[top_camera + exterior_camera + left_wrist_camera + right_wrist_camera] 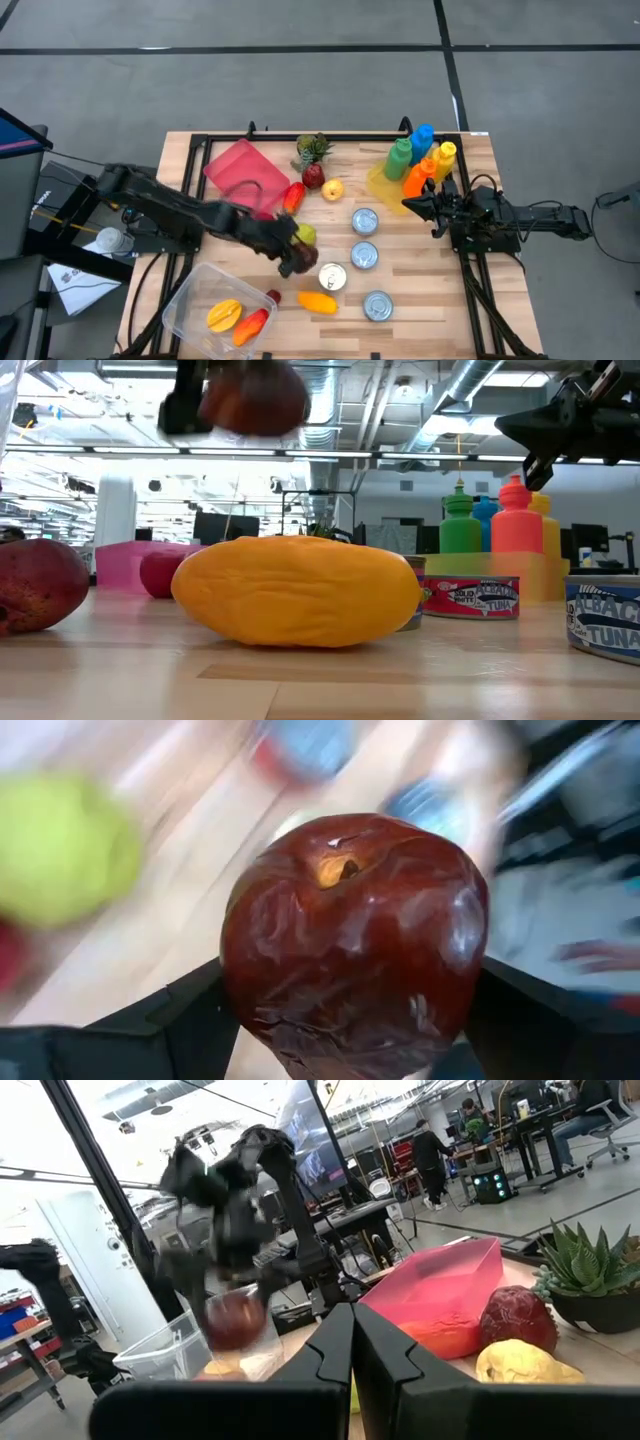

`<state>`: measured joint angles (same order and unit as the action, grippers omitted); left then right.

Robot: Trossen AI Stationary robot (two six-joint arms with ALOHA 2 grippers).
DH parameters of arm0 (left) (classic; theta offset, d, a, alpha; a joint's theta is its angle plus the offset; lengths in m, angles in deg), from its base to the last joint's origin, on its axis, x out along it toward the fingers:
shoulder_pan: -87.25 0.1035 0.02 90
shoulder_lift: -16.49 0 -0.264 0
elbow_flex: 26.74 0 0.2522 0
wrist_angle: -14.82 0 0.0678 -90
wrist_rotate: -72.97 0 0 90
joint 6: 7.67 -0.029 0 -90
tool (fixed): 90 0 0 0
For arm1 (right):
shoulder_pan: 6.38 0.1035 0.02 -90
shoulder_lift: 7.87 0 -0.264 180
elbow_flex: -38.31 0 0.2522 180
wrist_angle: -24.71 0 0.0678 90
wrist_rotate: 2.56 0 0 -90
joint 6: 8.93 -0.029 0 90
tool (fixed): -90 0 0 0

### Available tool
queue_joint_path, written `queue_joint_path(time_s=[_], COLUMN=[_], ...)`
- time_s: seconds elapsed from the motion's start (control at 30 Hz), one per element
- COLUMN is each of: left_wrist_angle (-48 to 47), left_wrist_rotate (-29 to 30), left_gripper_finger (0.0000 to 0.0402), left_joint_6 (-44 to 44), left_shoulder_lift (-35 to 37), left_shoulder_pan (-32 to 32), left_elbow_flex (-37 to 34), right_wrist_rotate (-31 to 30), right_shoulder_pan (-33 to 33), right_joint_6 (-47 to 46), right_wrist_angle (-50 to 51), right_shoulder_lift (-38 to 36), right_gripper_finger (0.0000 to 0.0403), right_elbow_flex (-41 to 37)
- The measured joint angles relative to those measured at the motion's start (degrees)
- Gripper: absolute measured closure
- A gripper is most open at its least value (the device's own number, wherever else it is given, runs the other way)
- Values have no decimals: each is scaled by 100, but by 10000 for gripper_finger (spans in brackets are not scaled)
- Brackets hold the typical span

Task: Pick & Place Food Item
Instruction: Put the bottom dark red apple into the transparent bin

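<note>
At the left of the wooden tabletop (430, 300), a clear plastic bin (190, 295) near the front edge holds a yellow fruit (222, 316) and an orange-red one (255, 322), with a red piece (272, 296) resting at its rim. Behind it lies a pink tray (238, 165) with an orange-red pepper (293, 196) at its right edge. The left tool (297, 256) hangs above the middle of the tabletop, its dark fingers (170, 1020) spread around a dark red apple (352, 940), which is clamped between them and lifted clear of the surface; a green fruit (306, 234) sits just beside the tool. An orange mango (318, 301) lies in front of it, near a tin can (332, 277). Toward the back stand a small potted plant (314, 149), another dark red fruit (313, 176) and a yellow apple (332, 189). Three more cans (365, 221) run in a line from the middle toward the front edge, ending at the front-most can (377, 305). At the back right a cluster of coloured bottles (420, 158), green, blue, orange and yellow, stands upright. The right tool (412, 204) waits at the right side just beside the bottles, its fingers pressed together and holding nothing.
</note>
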<state>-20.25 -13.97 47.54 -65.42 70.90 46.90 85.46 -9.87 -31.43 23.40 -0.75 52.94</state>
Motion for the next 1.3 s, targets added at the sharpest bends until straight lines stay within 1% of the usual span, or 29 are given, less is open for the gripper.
queue_joint_path(time_s=[0.13, 0.2, 0.27, 0.33, 0.4, 0.47, 0.53, 0.63, 0.73, 0.8, 0.9, 1.03, 1.3], left_wrist_angle=[544, 534, 236, -222, -681, -923, -1105, -1074, -1289, -1610, -2124, -2545, -3213], left_wrist_rotate=[-131, -240, -338, -366, -469, -518, -550, -545, -531, -495, -518, -616, -729], left_gripper_finger=[89, 87, 87, 89, 90, 89, 87, 87, 88, 88, 85, 84, 83], left_joint_6=[131, 454, 1001, 1734, 2466, 3130, 3749, 4490, 4893, 5039, 5171, 5192, 5225], left_shoulder_lift=[957, 1412, 1807, 2109, 2314, 2402, 2418, 2304, 2064, 1893, 1592, 1221, 725], left_shoulder_pan=[9, -94, -260, -511, -859, -1326, -1809, -2461, -2939, -3148, -3355, -3511, -3516], left_elbow_flex=[10, 15, 15, 15, 15, 15, 14, 15, 13, 13, 13, 13, 13], right_wrist_rotate=[0, 0, 0, 0, 0, 0, 0, 0, 0, 0, 0, 0, 0], right_shoulder_pan=[0, 0, 0, 0, 0, -1, -1, 0, -2, -1, 0, 0, 0], right_joint_6=[0, 0, 0, 0, 0, 0, 0, 2, 0, 0, 0, 0, 0], right_wrist_angle=[-6, -4, 2, 2, 2, 2, 2, 2, 2, 2, -6, 0, 2], right_shoulder_lift=[0, -1, 0, 0, -2, 0, 0, -2, 0, 0, -2, 0, -2], right_gripper_finger=[403, 403, 403, 403, 403, 403, 403, 403, 403, 403, 403, 403, 403], right_elbow_flex=[0, 0, 0, 0, 0, 0, 0, 0, 0, 0, 0, 0, 0])
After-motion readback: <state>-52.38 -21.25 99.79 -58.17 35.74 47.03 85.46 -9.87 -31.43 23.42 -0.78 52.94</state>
